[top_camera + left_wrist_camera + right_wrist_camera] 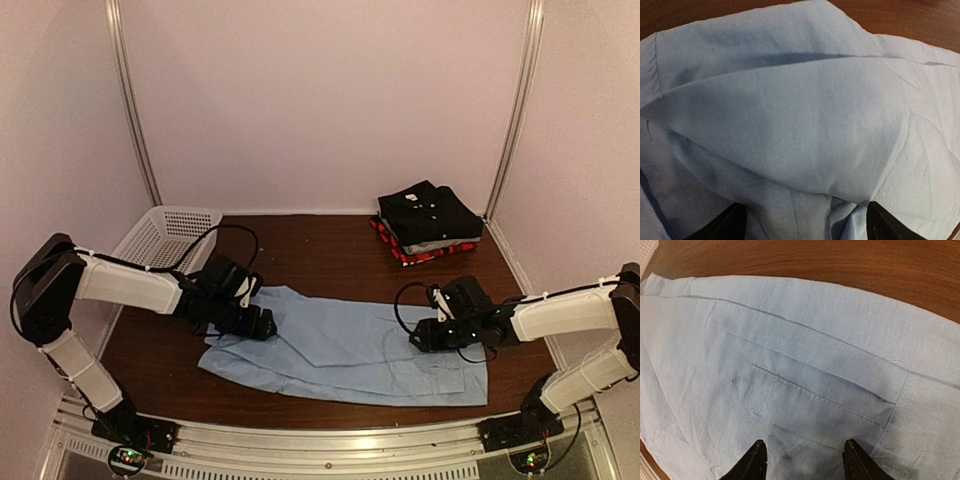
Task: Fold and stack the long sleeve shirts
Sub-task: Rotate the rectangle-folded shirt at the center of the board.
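The light blue shirt (350,345) lies spread on the brown table, partly folded, with a flap laid over its middle. My left gripper (262,322) is low over its left end, jaws open, with folded cloth (805,135) between and under the fingertips (725,227). My right gripper (422,335) is low over the right part, jaws open, fingertips (757,460) just above the cloth by a sleeve cuff placket (810,400). A stack of folded shirts (428,222), black on top, then grey, then red plaid, sits at the back right.
A white mesh basket (165,235) stands at the back left, beside my left arm. Bare brown table (320,255) lies between the blue shirt and the back wall. Walls close in on both sides.
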